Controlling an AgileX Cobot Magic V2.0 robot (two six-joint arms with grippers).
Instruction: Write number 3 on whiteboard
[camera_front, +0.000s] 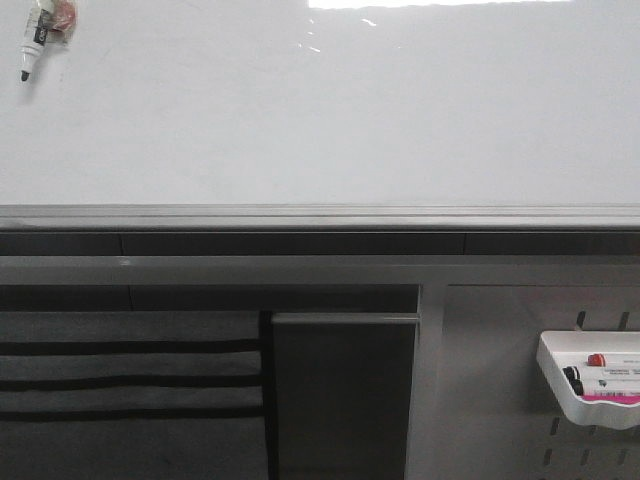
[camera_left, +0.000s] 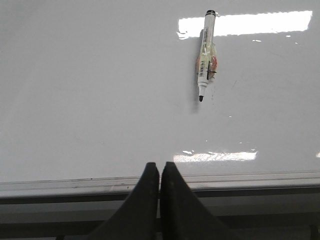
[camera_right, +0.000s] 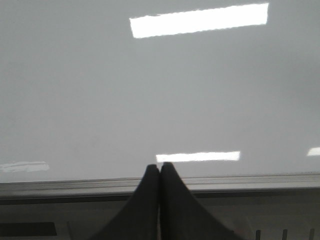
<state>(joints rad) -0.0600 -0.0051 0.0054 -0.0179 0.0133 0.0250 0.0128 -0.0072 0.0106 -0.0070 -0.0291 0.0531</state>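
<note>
The whiteboard (camera_front: 330, 110) is a large glossy white panel across the front view, with a grey rail (camera_front: 320, 215) along its lower edge. No number 3 shows on it. A black-tipped marker (camera_front: 36, 38) hangs on the board at the upper left, tip down; it also shows in the left wrist view (camera_left: 206, 55). My left gripper (camera_left: 159, 166) is shut and empty, its tips at the board's lower rail, below and left of the marker. My right gripper (camera_right: 159, 167) is shut and empty at the rail before blank board (camera_right: 150, 90). Neither gripper shows in the front view.
Below the board is a grey pegboard panel (camera_front: 480, 400) with a white tray (camera_front: 590, 385) holding markers at the lower right. A dark slatted panel (camera_front: 130, 385) and a dark recess (camera_front: 345, 400) lie below the rail at left and centre.
</note>
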